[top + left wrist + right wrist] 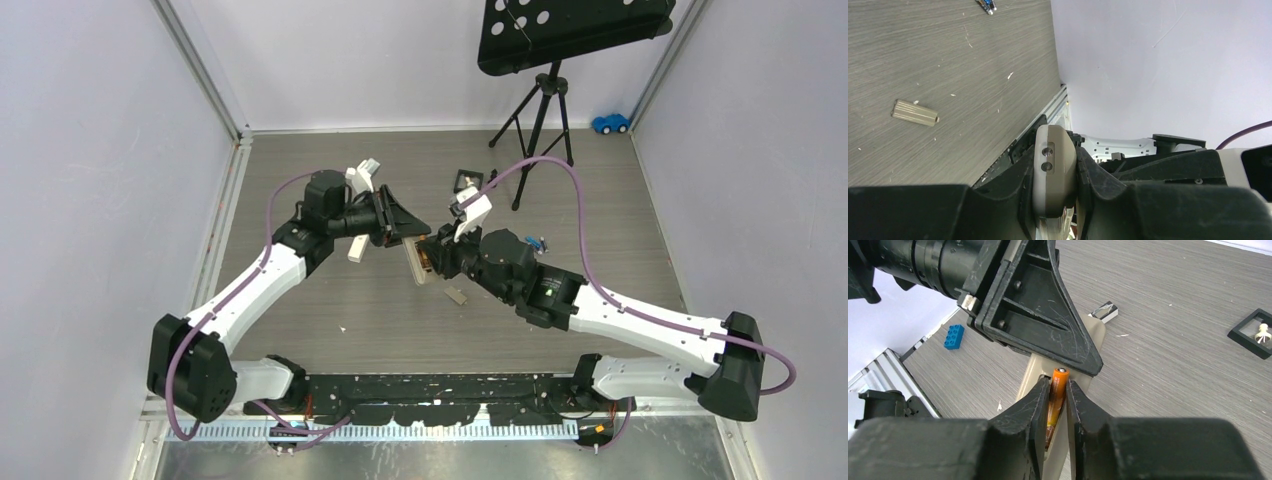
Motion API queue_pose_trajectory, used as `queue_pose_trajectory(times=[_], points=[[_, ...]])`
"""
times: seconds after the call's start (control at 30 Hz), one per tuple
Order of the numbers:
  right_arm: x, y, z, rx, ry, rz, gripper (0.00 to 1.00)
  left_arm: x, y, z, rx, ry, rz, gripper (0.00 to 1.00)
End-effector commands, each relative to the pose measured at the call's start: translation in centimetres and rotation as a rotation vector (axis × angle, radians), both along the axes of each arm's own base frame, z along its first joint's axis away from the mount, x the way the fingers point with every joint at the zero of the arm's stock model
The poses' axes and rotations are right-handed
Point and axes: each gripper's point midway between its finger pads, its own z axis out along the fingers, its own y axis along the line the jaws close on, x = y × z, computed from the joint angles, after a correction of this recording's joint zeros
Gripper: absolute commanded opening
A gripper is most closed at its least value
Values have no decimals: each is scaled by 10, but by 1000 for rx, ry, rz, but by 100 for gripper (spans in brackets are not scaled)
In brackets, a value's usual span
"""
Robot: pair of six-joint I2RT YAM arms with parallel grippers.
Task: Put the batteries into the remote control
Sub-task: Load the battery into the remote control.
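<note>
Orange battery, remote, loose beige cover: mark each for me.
orange battery [1058,392], right wrist view, middle of its exposed side.
remote [1057,179], left wrist view, rounded end face.
beige cover [914,113], left wrist view, centre of its ribbed top.

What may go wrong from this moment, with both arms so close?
1. The right gripper holds the orange battery at the remote; if pressed askew, it may slip out or jam.
2. The left gripper holds the remote in the air near one end, so the push may twist it in the jaws.
</note>
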Motion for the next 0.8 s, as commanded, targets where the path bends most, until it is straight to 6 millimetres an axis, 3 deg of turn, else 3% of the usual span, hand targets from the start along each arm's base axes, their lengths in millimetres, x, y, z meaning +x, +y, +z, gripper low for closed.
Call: queue_pose_trajectory(times=[0.0, 0.17, 0.33, 0.6, 0.7, 0.77], points=[[-8, -7, 8, -2, -12, 27, 28, -3, -4, 32, -56, -38, -42, 0], [-16, -11, 6, -6, 32, 41, 35, -1, -4, 31, -44, -45, -40, 0], [-23, -12, 27, 71, 42, 60, 46, 2, -1, 25, -8, -53, -26, 0], [-20, -32, 59, 307, 153, -80, 82, 9, 1, 17, 24, -69, 4, 0], [-11, -55, 59, 464, 270, -249, 97, 14, 0, 28, -14, -93, 34, 0], [-10, -63, 60, 599, 347, -289, 100, 19, 1, 35, -32, -116, 65, 0]])
